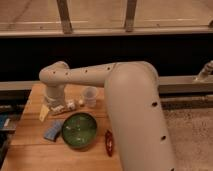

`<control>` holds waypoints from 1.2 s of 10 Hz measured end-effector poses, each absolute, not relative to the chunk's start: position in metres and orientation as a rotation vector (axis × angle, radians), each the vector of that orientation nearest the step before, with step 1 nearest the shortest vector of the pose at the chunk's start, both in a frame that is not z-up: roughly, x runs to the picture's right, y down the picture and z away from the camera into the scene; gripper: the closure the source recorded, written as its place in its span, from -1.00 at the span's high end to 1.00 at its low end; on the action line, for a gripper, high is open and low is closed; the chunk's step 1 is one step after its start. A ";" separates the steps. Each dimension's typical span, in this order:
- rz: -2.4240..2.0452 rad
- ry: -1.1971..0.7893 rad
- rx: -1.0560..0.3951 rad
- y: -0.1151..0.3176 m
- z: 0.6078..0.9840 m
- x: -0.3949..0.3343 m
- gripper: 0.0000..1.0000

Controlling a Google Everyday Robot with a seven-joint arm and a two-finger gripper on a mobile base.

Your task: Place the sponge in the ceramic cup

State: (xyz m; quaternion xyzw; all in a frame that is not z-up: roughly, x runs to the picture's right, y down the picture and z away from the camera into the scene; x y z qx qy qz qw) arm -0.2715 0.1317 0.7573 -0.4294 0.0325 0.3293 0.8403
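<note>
The sponge (52,130), a small flat blue-grey pad, lies on the wooden table (30,147) just left of the green bowl. The ceramic cup (90,96), pale and without a handle, stands upright near the table's back edge, above the bowl. My white arm reaches in from the lower right and bends down at the table's back left. The gripper (56,104) hangs under that bend, well above the table. It is left of the cup and behind the sponge, and is mostly hidden by the wrist.
A round green bowl (80,130) sits mid-table. A white patterned packet (64,107) lies by the gripper, with a yellow piece (44,112) to its left. A red object (108,142) lies right of the bowl. A dark wall and railing stand behind the table.
</note>
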 end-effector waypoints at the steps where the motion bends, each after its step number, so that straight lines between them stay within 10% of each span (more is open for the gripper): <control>1: 0.677 0.103 -0.882 0.137 0.764 -0.273 0.60; 12: 0.665 0.078 -0.951 0.182 0.815 -0.272 0.60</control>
